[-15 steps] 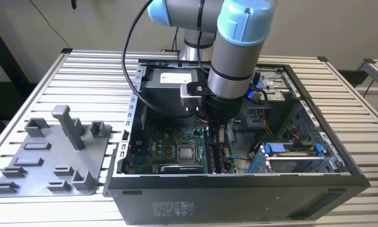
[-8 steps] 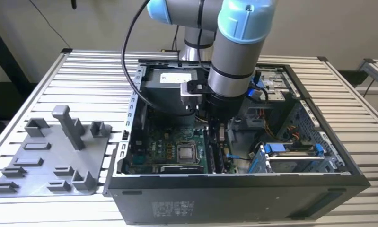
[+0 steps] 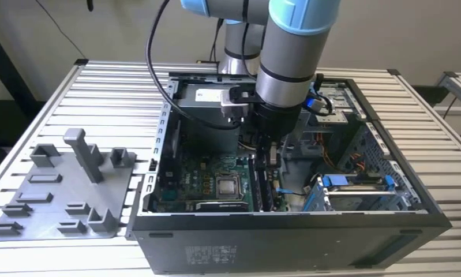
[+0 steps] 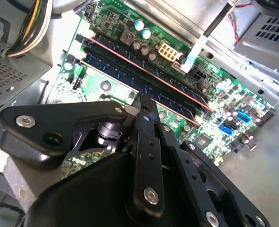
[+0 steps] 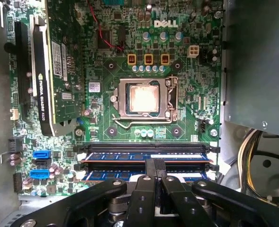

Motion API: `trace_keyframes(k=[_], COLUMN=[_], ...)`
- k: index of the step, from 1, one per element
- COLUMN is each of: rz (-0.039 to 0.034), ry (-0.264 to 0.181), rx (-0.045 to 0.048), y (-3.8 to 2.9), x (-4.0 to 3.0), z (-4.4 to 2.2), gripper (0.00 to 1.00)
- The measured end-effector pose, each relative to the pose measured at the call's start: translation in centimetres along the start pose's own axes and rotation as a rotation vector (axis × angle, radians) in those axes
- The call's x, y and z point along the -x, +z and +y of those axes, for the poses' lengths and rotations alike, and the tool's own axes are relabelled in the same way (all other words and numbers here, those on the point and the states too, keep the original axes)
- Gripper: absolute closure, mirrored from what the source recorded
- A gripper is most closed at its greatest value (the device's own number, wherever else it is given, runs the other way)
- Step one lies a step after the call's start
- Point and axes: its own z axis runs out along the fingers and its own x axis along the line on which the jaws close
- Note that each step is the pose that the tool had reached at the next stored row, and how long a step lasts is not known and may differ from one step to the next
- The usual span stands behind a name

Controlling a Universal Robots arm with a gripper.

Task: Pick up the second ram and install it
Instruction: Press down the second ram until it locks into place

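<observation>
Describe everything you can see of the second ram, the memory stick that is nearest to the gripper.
The second ram is a long, thin, dark blue board with a row of black chips. It stands on its edge in a black slot of the green motherboard, parallel to another stick in a neighbouring slot. In both wrist views the gripper is at its middle, directly over its top edge, fingers drawn together; whether they touch it is unclear, but they do not clamp it. Its ends meet the slot's pale latches.

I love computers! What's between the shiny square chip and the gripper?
In the first wrist view, one slotted memory stick lies between chip and gripper.
</observation>
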Motion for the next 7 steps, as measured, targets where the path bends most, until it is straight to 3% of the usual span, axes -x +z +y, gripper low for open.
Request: trace_keyframes(k=[7], rz=[0.0002], ry=[0.0], rx=[0.0], y=[-0.03], x=[0.0], z=[0.0], gripper=[0.89])
